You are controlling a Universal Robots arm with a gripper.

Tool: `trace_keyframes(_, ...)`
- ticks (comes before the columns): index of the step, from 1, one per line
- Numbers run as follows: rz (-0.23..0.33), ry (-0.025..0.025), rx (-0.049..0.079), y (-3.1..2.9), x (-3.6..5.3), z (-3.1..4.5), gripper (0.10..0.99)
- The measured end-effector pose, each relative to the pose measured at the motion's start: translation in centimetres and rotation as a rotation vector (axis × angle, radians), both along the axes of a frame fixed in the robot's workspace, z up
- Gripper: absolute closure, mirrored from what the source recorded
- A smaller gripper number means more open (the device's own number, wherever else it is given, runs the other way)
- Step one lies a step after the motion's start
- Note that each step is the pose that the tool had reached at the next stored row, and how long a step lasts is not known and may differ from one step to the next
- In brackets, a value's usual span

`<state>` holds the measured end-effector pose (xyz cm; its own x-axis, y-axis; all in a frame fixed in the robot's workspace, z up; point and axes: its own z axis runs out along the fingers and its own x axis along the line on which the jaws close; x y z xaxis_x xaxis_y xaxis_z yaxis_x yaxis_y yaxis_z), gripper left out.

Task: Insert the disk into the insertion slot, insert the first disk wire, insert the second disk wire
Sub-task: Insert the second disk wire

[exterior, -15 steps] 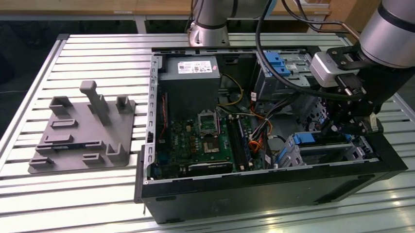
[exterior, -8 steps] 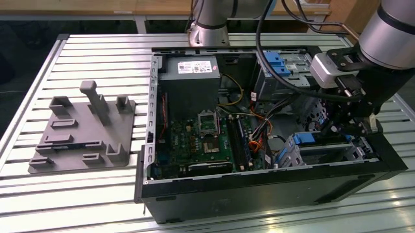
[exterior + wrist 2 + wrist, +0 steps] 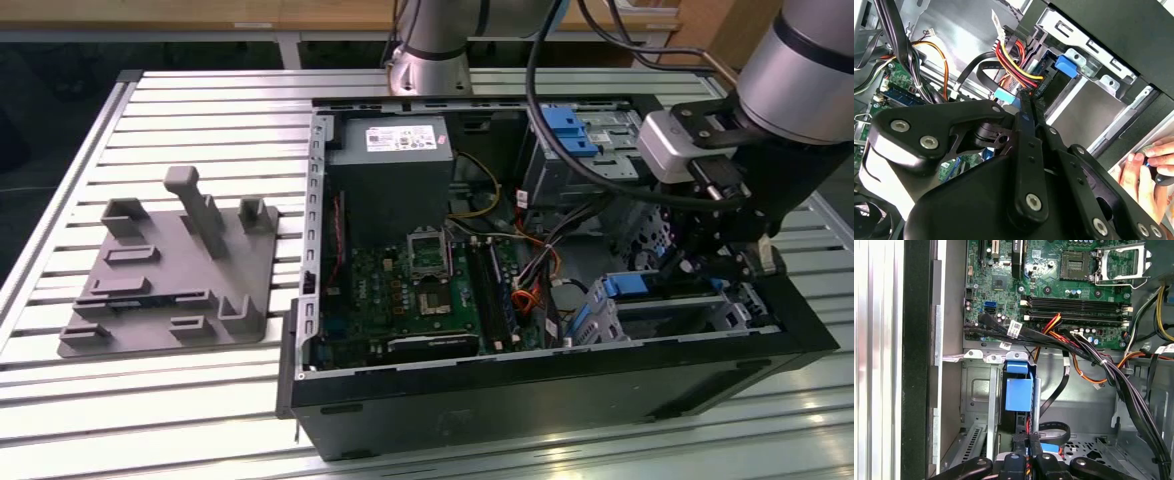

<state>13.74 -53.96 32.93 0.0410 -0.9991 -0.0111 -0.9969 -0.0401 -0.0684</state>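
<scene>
Reaching into the insertion slot (image 3: 984, 405), the barely open pincer (image 3: 1027, 440) is beside a blue-tipped disk wire (image 3: 1006, 96).

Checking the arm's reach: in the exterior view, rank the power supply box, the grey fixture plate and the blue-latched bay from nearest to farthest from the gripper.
From the gripper:
1. Blue-latched bay, behind it inside the case.
2. Power supply box, across the case.
3. Grey fixture plate, outside the case, on the exterior view's left.
</scene>
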Motion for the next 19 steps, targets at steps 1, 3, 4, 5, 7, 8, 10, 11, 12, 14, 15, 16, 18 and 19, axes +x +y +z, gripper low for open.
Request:
trace_keyframes(1,0.0,0.0,0.0,0.0,0.0,-0.03,0.937)
trace_keyframes(3,0.0,0.0,0.0,0.0,0.0,-0.06,0.937)
trace_keyframes(4,0.0,-0.0001,0.0,-0.01,0.0,-0.06,0.937)
trace_keyframes(5,0.0,-0.0001,0.0,-0.02,0.0,-0.07,0.937)
trace_keyframes(7,0.0,-0.0001,0.0,-0.03,0.0,-0.07,0.937)
trace_keyframes(8,0.0,0.0,0.0,-0.05,0.0,-0.08,0.925)
trace_keyframes(10,0.0,-0.0001,0.001,-0.07,0.0,-0.11,0.867)
trace_keyframes(11,0.0,-0.0003,0.003,-0.07,0.01,-0.16,0.808)
trace_keyframes(12,0.0,-0.0002,0.003,-0.1,0.01,-0.2,0.808)
trace_keyframes(14,0.0,-0.0001,0.0,-0.14,0.01,-0.09,0.741)
trace_keyframes(15,0.0,-0.0001,0.001,-0.14,0.01,-0.11,0.741)
trace_keyframes(16,0.0,-0.0001,0.001,-0.15,0.0,-0.1,0.741)
trace_keyframes(18,0.0,-0.0001,0.0,-0.16,0.0,0.02,0.741)
trace_keyframes(19,0.0,-0.0001,0.0,-0.16,0.0,0.19,0.741)
